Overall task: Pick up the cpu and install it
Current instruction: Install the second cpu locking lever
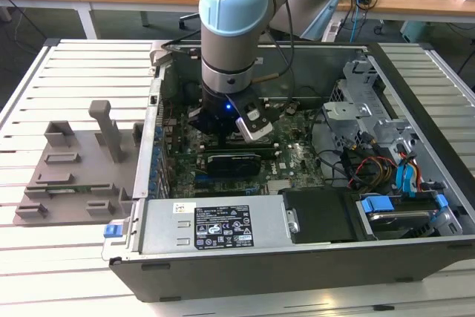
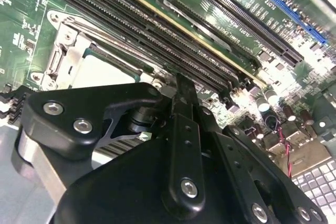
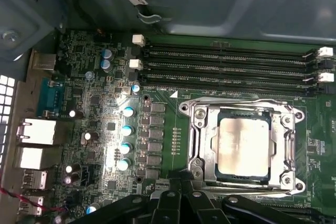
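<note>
Exterior view: the arm (image 1: pixel 234 27) reaches down into the open computer case (image 1: pixel 297 257) on the slatted table (image 1: pixel 44 257).
Motherboard (image 3: pixel 105 103): green, with long black memory slots (image 3: pixel 226 61) beside the socket frame (image 3: pixel 197 129).
Grey tray (image 1: pixel 74 176): outside the case, on the exterior view's left.
Gripper (image 1: pixel 223 135): low over the motherboard; it is shut, holding nothing.
Cpu (image 3: pixel 245 146): square, silvery-grey top with a pale rim, lying flat inside the metal socket frame, apart from the gripper.
</note>
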